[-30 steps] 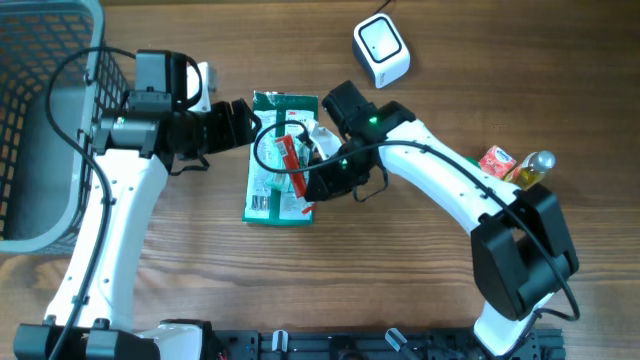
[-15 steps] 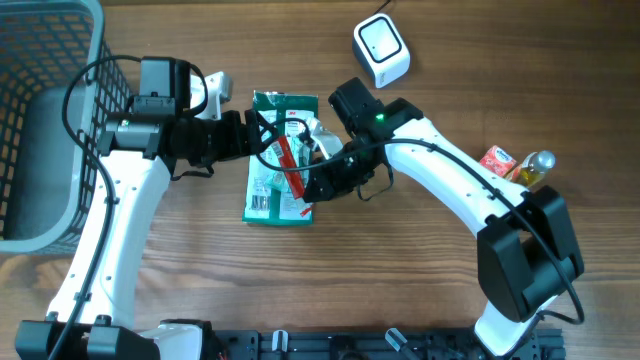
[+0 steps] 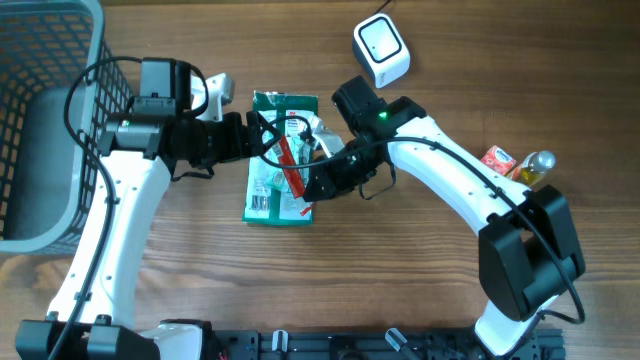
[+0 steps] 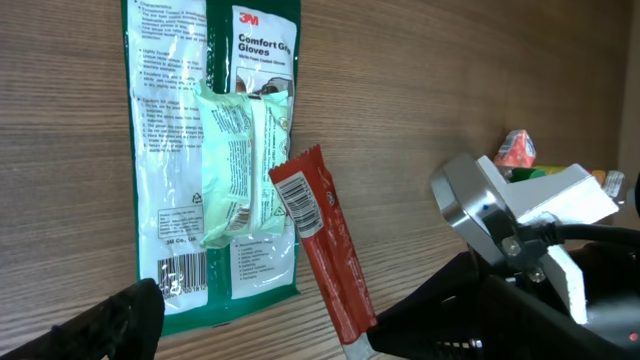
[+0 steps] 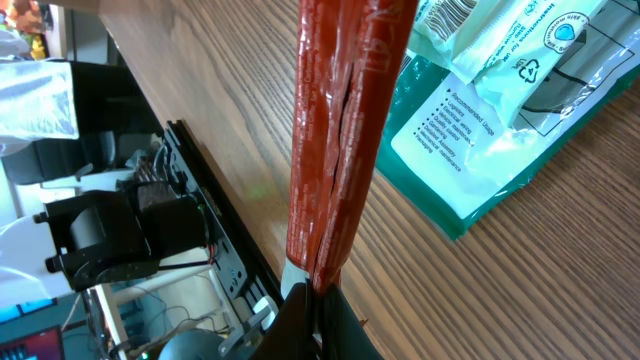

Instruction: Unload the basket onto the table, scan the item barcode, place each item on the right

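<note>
While the left hand (image 3: 256, 138) gapes empty, the right hand (image 5: 308, 302) pinches the red stick (image 5: 345, 120) by its end.

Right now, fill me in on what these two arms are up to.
The right gripper is shut on one end of a red snack stick, holding it over a green glove packet on the table. The stick's barcode label shows in the left wrist view. The left gripper is open beside the packet, holding nothing. The white scanner sits farther back, well away from the stick.
</note>
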{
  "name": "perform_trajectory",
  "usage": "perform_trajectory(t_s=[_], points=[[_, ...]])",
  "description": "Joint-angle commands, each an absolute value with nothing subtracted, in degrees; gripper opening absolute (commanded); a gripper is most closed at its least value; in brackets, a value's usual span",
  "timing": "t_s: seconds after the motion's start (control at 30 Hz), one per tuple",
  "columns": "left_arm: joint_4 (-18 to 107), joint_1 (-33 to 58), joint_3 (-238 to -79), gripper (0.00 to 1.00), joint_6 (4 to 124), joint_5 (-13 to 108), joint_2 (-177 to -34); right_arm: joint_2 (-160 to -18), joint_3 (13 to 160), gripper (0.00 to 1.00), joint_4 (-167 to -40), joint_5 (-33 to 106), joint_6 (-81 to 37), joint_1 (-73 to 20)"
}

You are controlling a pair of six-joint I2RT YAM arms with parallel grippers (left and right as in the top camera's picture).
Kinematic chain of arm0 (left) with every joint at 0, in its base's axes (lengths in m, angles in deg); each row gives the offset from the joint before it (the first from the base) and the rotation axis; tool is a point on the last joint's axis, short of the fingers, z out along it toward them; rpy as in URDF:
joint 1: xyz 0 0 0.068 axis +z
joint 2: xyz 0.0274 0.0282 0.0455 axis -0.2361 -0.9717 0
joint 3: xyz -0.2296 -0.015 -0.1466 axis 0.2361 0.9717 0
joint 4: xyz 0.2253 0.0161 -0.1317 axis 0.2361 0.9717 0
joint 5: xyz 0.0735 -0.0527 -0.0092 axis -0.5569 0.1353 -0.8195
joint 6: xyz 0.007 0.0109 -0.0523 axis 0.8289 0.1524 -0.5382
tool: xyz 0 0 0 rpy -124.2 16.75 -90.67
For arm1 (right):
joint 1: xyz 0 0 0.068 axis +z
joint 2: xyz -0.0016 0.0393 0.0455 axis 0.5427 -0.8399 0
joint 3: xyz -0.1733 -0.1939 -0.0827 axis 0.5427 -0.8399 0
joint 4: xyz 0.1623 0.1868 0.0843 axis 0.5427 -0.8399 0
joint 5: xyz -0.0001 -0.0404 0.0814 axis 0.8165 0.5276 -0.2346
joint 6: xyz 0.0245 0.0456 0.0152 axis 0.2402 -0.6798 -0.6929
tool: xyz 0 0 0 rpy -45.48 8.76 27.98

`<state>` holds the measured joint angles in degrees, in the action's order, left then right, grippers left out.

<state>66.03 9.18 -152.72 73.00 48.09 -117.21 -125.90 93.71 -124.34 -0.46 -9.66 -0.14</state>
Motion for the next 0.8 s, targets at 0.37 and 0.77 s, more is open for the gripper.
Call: perform_trajectory(t_s=[0.37,0.77], points=[[66.1,9.3,-152.0,0.87,74.3,49.2,-118.9,-124.1,93.5,0.04,-124.4,-2.3,-8.0,-0.3],[64.3,9.3,-152.0,0.84,74.4,56.3,-118.9,-124.1,93.5,0.04,-123.0,-16.4,-0.7,-3.7]])
